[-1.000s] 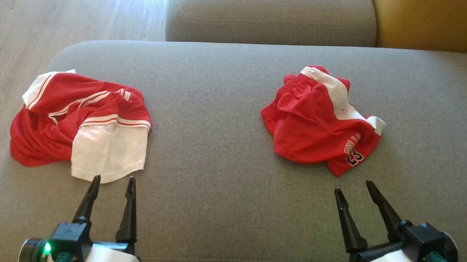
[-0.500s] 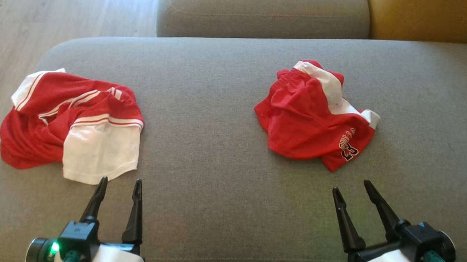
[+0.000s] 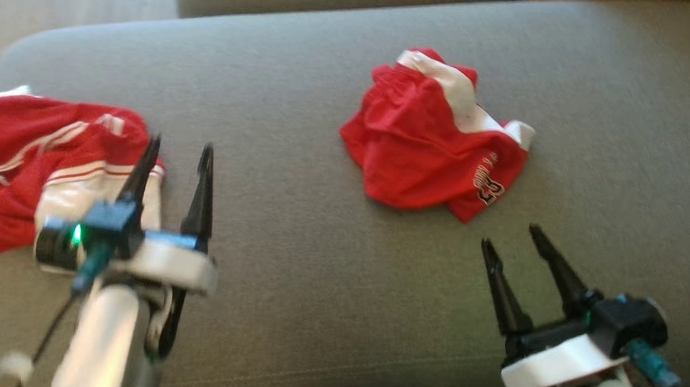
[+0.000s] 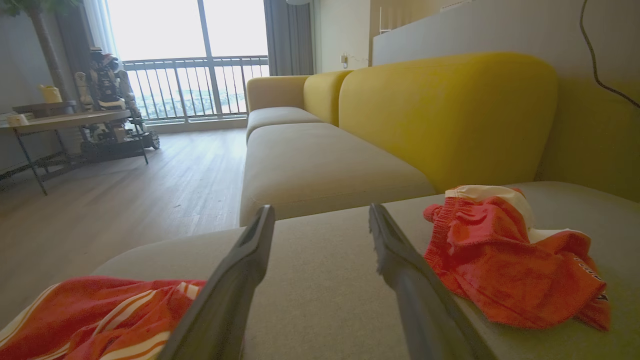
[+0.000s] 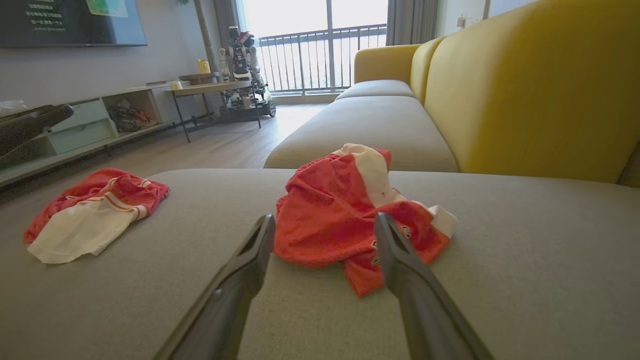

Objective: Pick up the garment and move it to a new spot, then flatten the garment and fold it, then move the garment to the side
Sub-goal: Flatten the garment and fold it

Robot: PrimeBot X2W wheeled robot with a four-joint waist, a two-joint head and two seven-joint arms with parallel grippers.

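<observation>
My left gripper point(image 3: 180, 144) hangs released, its two dark fingers spread with nothing between them. It is over the near right edge of the striped red and white garment point(image 3: 12, 182), which lies crumpled at the left end of the grey seat cushion point(image 3: 291, 262). In the head view my left finger crosses the garment's white panel; I cannot tell whether it touches the cloth. In the left wrist view the garment lies low at the left, beside that finger and not between the two.

My right gripper point(image 3: 509, 236) is also released, fingers wide and empty, just to the near side of the red shorts point(image 3: 421, 144). The shorts lie bunched toward the far right of the same cushion, with a white band across their far side and dark lettering at their near right corner. In the right wrist view they lie just beyond my fingertips, apart from them. The two garments are well apart, with bare cushion between them. A yellow backrest point(image 5: 525, 90) rises at the far right.
</observation>
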